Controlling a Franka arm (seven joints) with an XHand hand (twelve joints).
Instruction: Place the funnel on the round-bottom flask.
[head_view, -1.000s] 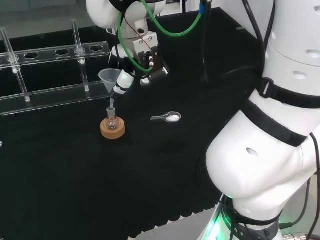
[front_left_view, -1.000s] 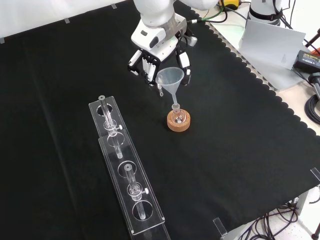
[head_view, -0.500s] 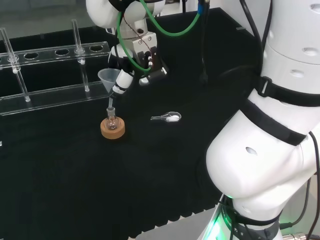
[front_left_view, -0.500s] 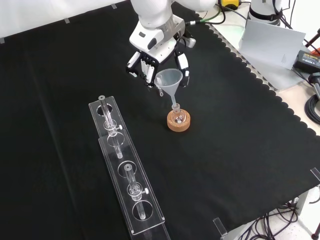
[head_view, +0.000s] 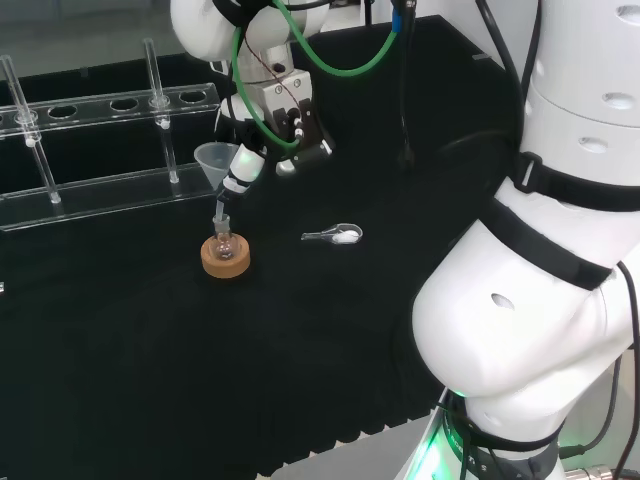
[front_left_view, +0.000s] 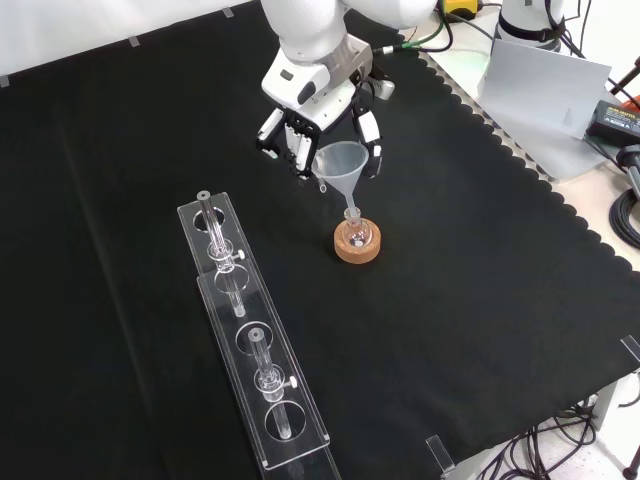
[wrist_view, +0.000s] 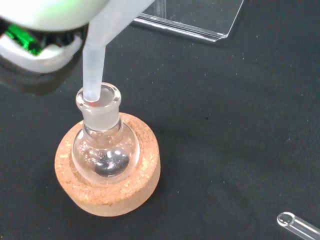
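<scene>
Wrist view showed the funnel (wrist_view: 94, 75) stem inside the round-bottom flask (wrist_view: 102, 145) mouth. The hand (front_left_view: 318, 110) pinched its cone directly above; lowering straight before letting go seemed wisest.

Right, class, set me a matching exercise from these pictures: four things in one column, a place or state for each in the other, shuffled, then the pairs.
Things:
1. funnel
2. round-bottom flask
3. spatula
4. tube rack

Places or states:
A. lying flat on the cloth, to the right of the flask in the head view
B. seated in a cork ring
C. held in the hand, stem tip in the flask's neck
D. long and clear, to the left of the flask in the front view

Pairs: 1-C, 2-B, 3-A, 4-D
</scene>
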